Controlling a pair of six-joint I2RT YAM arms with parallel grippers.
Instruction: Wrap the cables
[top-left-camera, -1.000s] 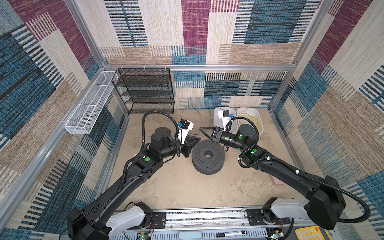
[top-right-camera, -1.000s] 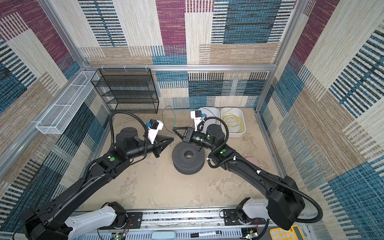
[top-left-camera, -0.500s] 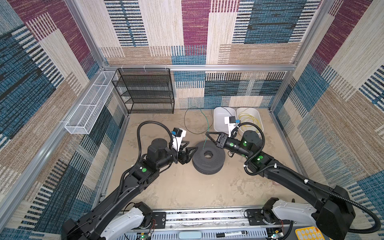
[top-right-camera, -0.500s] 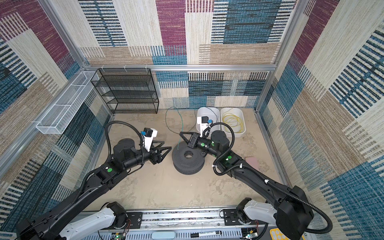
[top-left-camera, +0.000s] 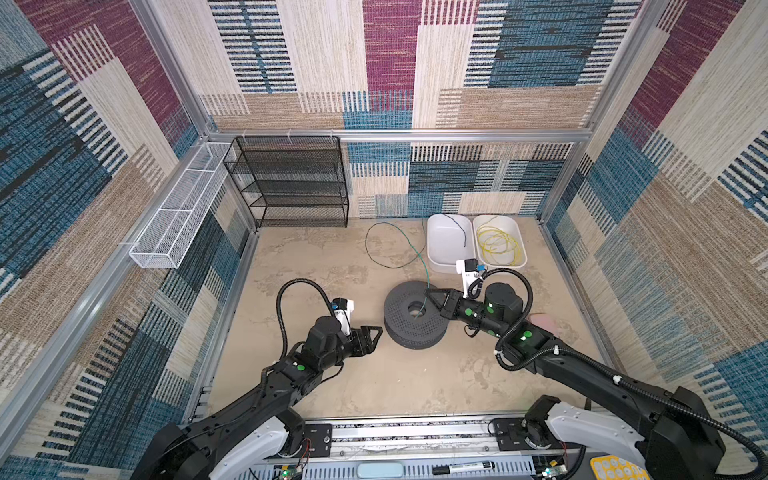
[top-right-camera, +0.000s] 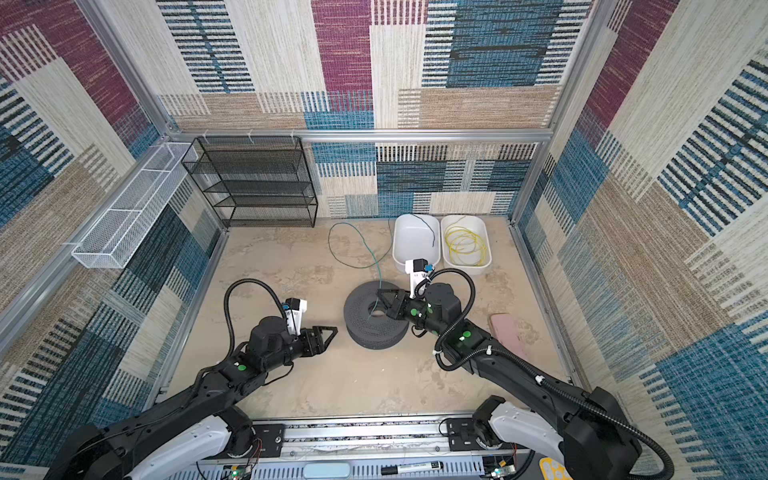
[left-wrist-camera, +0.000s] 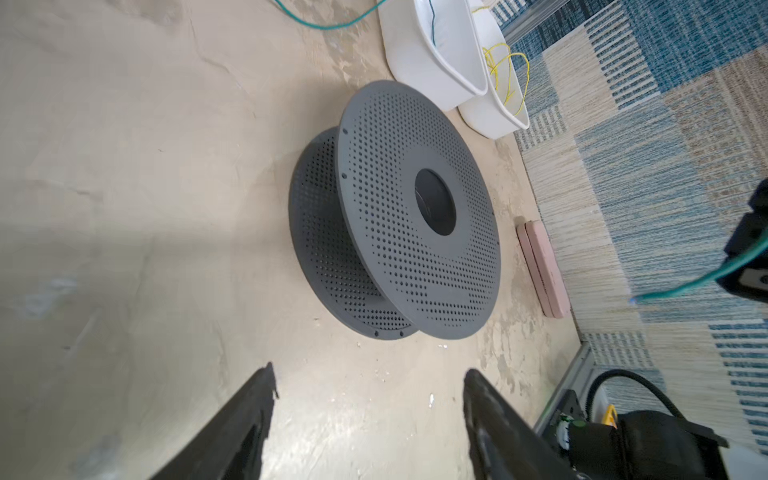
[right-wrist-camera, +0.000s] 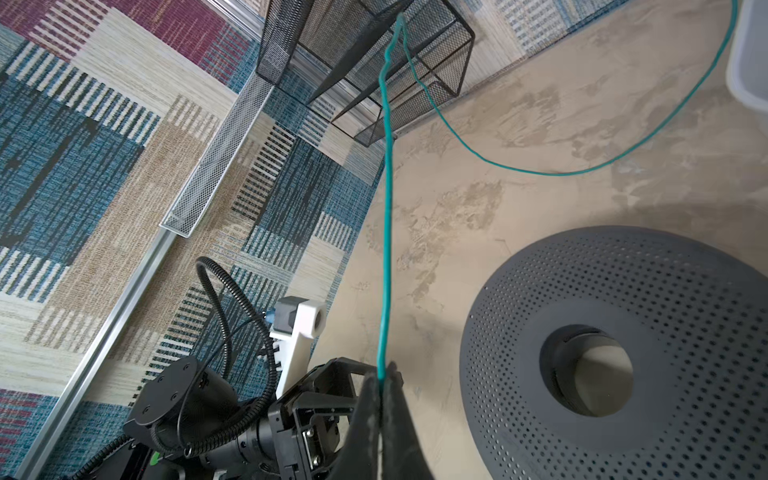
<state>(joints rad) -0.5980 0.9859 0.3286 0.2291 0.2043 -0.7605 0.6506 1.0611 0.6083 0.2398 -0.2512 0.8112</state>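
Note:
The teal-green cable (top-left-camera: 386, 245) lies in a loose loop on the floor at the back, and one strand rises to my right gripper (top-left-camera: 428, 293). That gripper is shut on the teal cable (right-wrist-camera: 387, 208) just above the grey perforated spool (top-left-camera: 415, 316), and a short end hangs over the spool's hole. My left gripper (top-left-camera: 374, 334) stands open and empty, left of the spool and apart from it. The left wrist view shows bare floor between its fingers (left-wrist-camera: 257, 399). The yellow cable (top-left-camera: 498, 245) is coiled in the right-hand white tub.
Two white tubs (top-left-camera: 436, 262) stand side by side at the back right; a dark strand of cable hangs in the left one. A black mesh shelf (top-left-camera: 291, 183) stands at the back left, a white wire basket (top-left-camera: 178, 216) hangs on the left wall, and a pink block (top-right-camera: 507, 336) lies right of the spool.
My left gripper has opened and drawn back toward the front left, away from the cable. My right gripper, still shut on the teal cable, has moved over the spool.

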